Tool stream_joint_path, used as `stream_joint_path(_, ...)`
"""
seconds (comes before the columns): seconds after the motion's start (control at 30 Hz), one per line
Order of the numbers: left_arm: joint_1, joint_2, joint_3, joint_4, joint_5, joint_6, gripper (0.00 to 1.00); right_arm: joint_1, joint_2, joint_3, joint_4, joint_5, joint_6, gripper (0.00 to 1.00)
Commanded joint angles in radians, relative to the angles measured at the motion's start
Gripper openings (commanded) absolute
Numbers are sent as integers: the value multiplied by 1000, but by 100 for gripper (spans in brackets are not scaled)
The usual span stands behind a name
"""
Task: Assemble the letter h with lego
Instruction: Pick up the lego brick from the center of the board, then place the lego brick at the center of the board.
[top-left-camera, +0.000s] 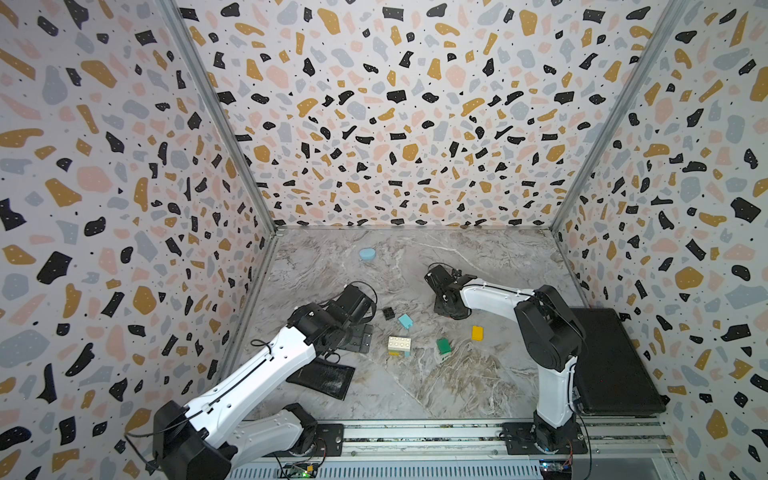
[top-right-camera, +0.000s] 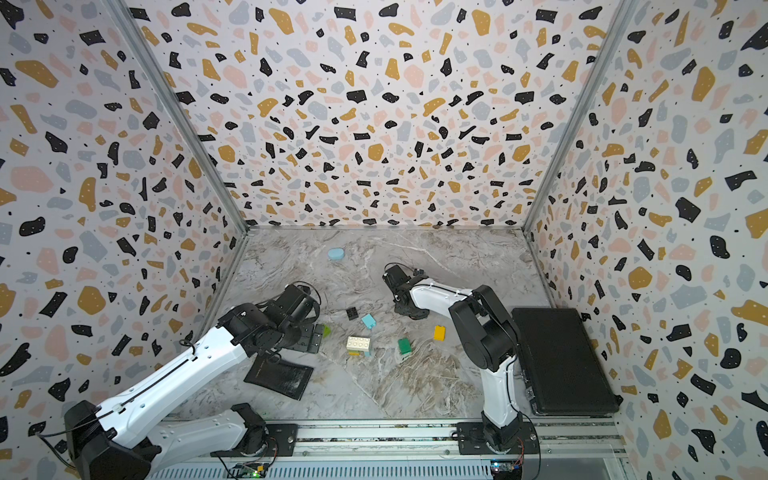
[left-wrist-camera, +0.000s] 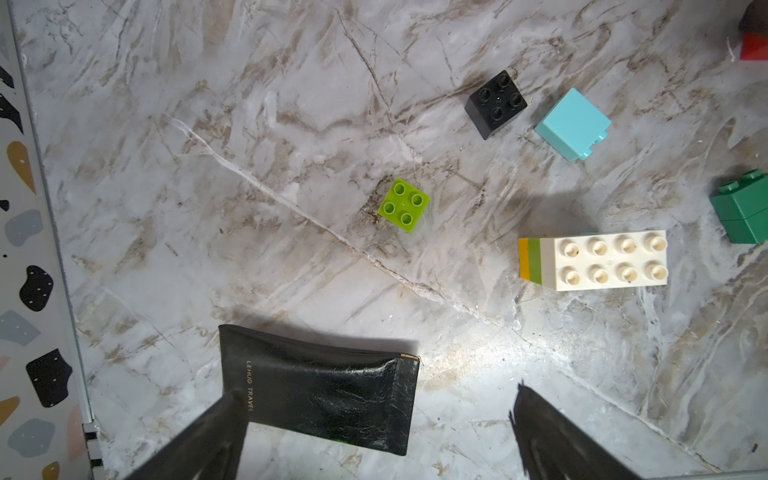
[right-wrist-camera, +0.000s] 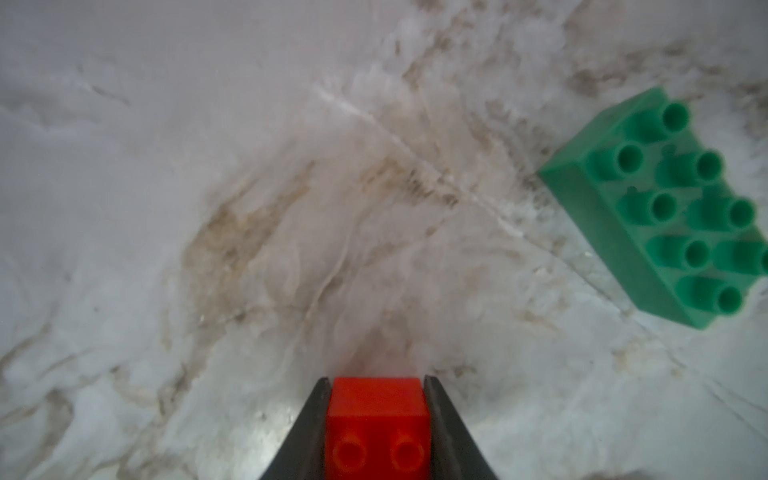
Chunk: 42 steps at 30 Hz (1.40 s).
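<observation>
Marble table (top-left-camera: 436, 386), terrazzo walls (top-left-camera: 415, 104). Step in hand: gripping a brick. The right gripper (right-wrist-camera: 377, 384) presses its jaws to both sides of the red brick (right-wrist-camera: 376, 419), beyond and right of the white brick (top-left-camera: 399, 344). The left gripper (left-wrist-camera: 374, 399), left of the white brick, gapes wide, empty. Next, likely: lift straight, carry toward the white brick.

Eight lego pieces show, two green bricks and one each of white-topped stack (left-wrist-camera: 609, 259), black brick (left-wrist-camera: 496, 102), light-blue brick (left-wrist-camera: 571, 122), lime brick (left-wrist-camera: 404, 204), orange brick (top-left-camera: 477, 333) and red brick (right-wrist-camera: 376, 415), alongside one pale-blue lump (top-left-camera: 367, 253), one black pouch (left-wrist-camera: 324, 390) and one black case (top-left-camera: 611, 361).
</observation>
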Motion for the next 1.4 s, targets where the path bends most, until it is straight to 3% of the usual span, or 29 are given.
stream_joint_path(0.0, -1, -17, 3, 9, 8, 14, 99, 80, -156, -68, -23, -17, -32, 13)
stream_joint_path(0.3, 11, -18, 2, 9, 7, 14, 99, 252, -387, -317, 17, -97, 111, 14)
stream_joint_path(0.67, 11, -10, 3, 6, -8, 13, 99, 438, -372, -394, 27, -54, 229, 20)
stream_joint_path(1.13, 11, 1, 4, -1, -44, 2, 99, 471, -348, -384, 89, -86, 259, 51)
stream_joint_path(1.37, 25, 17, 4, -5, -52, -1, 99, 472, -503, -396, 65, -40, 180, 60)
